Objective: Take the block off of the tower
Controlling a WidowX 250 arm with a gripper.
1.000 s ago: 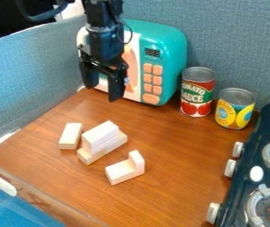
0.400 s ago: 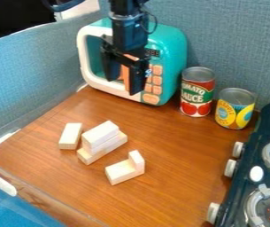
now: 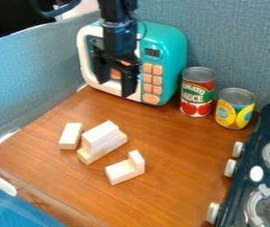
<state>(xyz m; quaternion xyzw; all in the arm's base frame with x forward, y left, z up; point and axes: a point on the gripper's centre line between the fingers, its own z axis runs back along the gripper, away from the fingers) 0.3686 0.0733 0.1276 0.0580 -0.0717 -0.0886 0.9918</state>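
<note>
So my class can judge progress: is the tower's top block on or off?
On: the top block lies stacked above the bottom block, and the open gripper hangs empty, away from them.

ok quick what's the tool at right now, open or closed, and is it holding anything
The tool: open, holding nothing, in front of the toy microwave.

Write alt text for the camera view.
An open black gripper hangs in front of a teal toy microwave, above a wooden table with a small tower of stacked pale blocks. One block lies left of the tower, an L-shaped pair in front; two cans stand behind, right.
</note>
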